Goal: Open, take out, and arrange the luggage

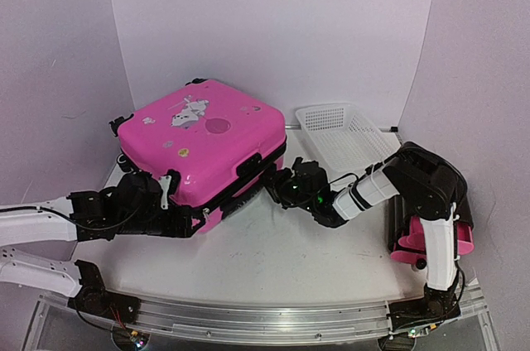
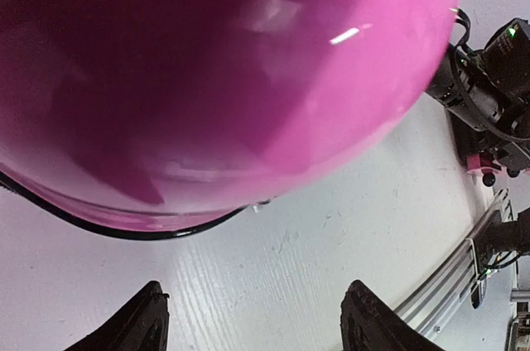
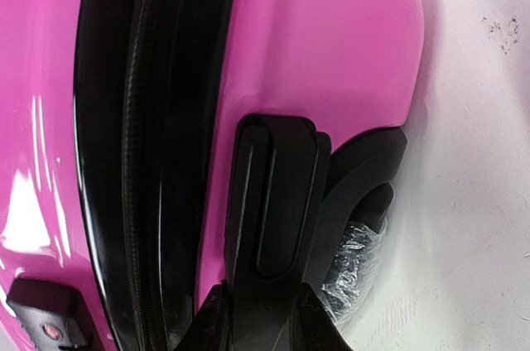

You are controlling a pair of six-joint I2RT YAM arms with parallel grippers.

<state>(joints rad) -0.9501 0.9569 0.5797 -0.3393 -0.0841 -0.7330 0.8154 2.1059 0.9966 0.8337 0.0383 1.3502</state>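
Observation:
The luggage [image 1: 203, 136], a hot-pink hard-shell case with a black zipper band and stickers on its lid, lies flat and closed at the table's middle left. My left gripper [image 1: 184, 212] sits at its near left corner. In the left wrist view the left gripper [image 2: 255, 285] is open over bare table, with nothing between its fingers and the pink shell [image 2: 215, 78] just beyond. My right gripper [image 1: 277, 187] is at the case's right side. In the right wrist view the right gripper [image 3: 261, 305] is shut on the black side handle [image 3: 277, 194], next to the film-wrapped grip of the pull handle.
A white mesh basket [image 1: 344, 132] stands behind and to the right of the case. A small black cabinet with pink drawers [image 1: 407, 245] sits at the right edge, partly hidden by my right arm. A metal rail [image 1: 273, 314] runs along the near edge. White walls enclose the table.

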